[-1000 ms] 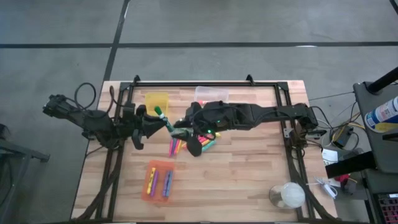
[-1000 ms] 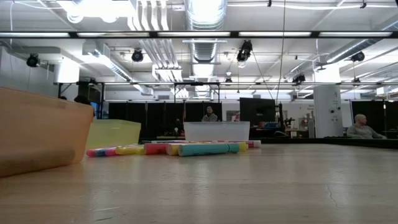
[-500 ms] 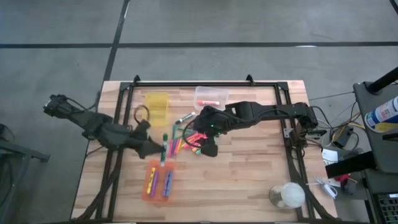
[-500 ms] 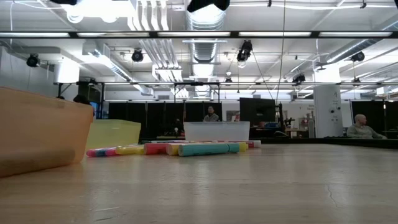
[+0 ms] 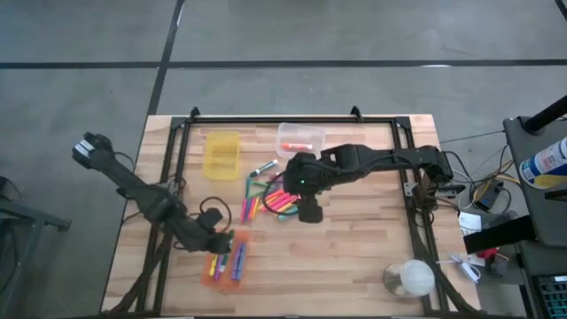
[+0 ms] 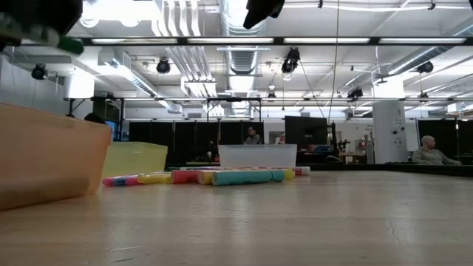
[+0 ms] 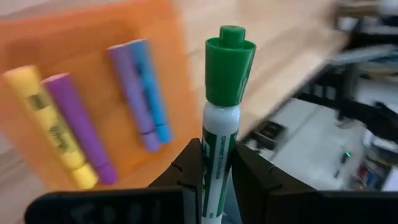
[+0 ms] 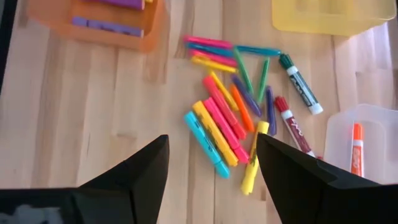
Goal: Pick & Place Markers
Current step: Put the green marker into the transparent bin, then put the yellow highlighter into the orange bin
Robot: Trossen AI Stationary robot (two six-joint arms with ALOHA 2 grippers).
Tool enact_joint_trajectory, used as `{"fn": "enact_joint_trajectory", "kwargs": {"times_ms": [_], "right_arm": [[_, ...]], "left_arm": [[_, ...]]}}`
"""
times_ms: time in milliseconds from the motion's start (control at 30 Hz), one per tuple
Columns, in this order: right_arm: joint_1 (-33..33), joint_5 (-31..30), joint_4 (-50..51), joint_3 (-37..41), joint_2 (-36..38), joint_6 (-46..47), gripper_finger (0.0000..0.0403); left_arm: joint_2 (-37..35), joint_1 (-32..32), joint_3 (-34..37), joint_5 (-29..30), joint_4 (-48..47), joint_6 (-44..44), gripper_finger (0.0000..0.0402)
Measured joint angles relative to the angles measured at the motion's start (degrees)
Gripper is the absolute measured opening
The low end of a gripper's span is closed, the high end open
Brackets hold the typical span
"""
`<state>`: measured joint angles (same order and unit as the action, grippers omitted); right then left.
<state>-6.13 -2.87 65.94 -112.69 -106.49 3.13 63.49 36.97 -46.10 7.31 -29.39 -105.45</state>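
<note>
Markers are lying in a loose, many-coloured heap on the wooden tabletop, directly below the right claw, which is hanging over them with its fingers spread wide and gripping nothing. Just beside the left claw, an orange bin is holding yellow, purple and blue markers. A yellow bin and a clear bin are sitting beyond the heap. The left claw is clamping a green-capped marker at a slant above the orange bin.
</note>
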Motion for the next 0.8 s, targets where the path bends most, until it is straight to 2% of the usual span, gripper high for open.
{"fn": "enact_joint_trajectory", "kwargs": {"times_ms": [100,300,400,700,800], "right_arm": [[0.0,0.1,-0.1,0.6,0.0,-0.5,0.0233],[0.0,0.2,-0.1,2.6,0.0,-0.8,0.0235],[-0.2,0.3,-0.2,3.5,0.0,-0.8,0.0232],[-0.2,0.3,-2.1,3.9,0.0,-0.6,0.0231],[-0.2,0.3,-3.1,3.9,0.0,-0.6,0.0233]], "left_arm": [[1.9,0.0,1.5,-2.8,0.3,-3.3,0.0056],[5.3,-0.1,3.1,-4.4,0.9,-6.6,0.0074],[6.6,-0.1,3.7,-6.5,0.5,-7.1,0.009],[7.7,-0.2,4.1,-7.9,1.3,-4.8,0.0158],[6.8,-0.2,4.1,-8.9,1.6,-4.9,0.0169]]}}
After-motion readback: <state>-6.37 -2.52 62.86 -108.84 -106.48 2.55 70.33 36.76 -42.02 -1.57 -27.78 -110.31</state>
